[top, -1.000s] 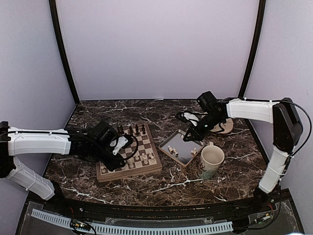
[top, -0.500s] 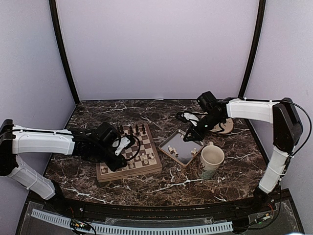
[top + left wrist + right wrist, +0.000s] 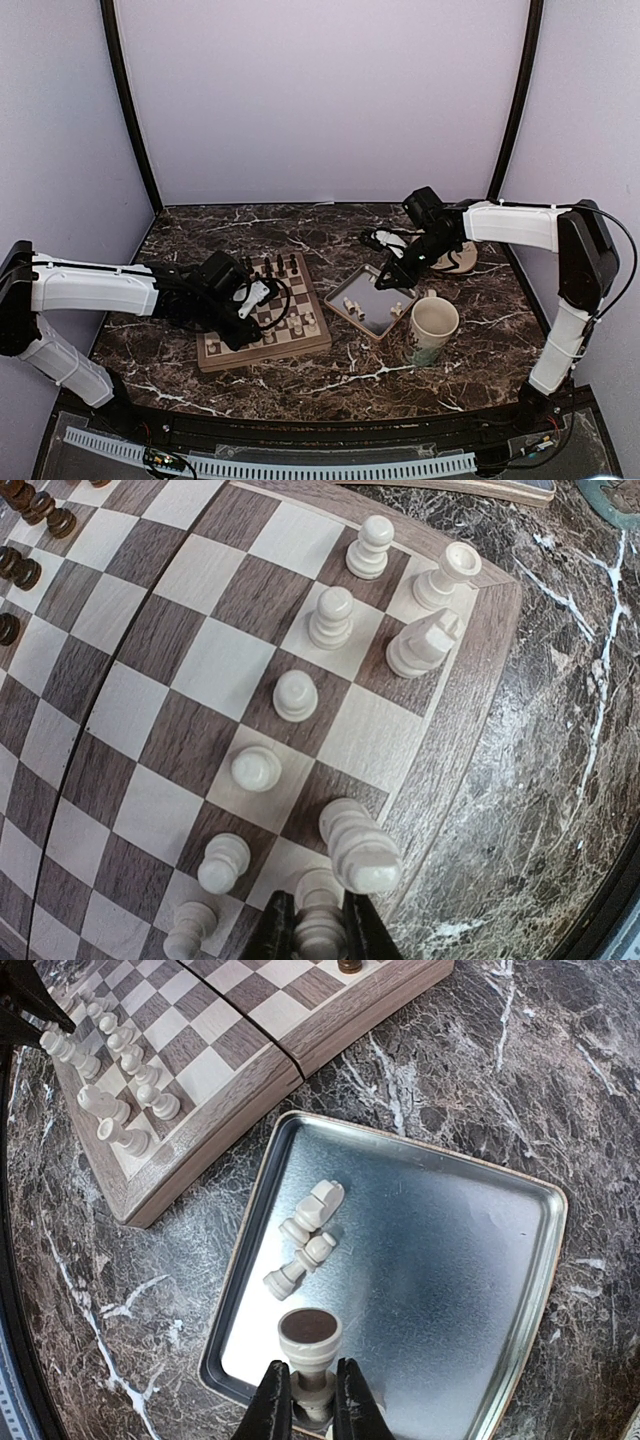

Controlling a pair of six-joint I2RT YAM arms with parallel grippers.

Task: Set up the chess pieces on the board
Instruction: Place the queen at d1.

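- My left claw (image 3: 318,935) is opening around one cream piece (image 3: 316,915) at the near edge of the board (image 3: 470,690), a dark finger on each side of it.
- There is little room here. A taller cream piece (image 3: 357,848) stands just beside one finger, and a smaller one (image 3: 222,861) is near the other.
- The rest of the chess pieces (image 3: 330,615) on this side stand in two rough rows running along the tan rim. Beyond the rim there is only marble bench (image 3: 560,780).
- The middle squares are bare. The dark chessmen (image 3: 22,572) keep to the far side, well apart from my fingers.
- My right claw (image 3: 310,1405) is closed on another cream piece (image 3: 309,1338), whose round dark base faces the wrist camera. It hangs over the grey tray (image 3: 430,1250), close to the tray's near rim.
- Three loose cream pieces (image 3: 305,1230) lie on the tray floor, two together and one apart, near the held one but not touching it. The rest of the tray floor is bare metal.
- A strip of marble separates the tray from the board's corner.
- From above, the mug (image 3: 432,328) stands just beside the tray's near corner, and open bench lies in front of the board.
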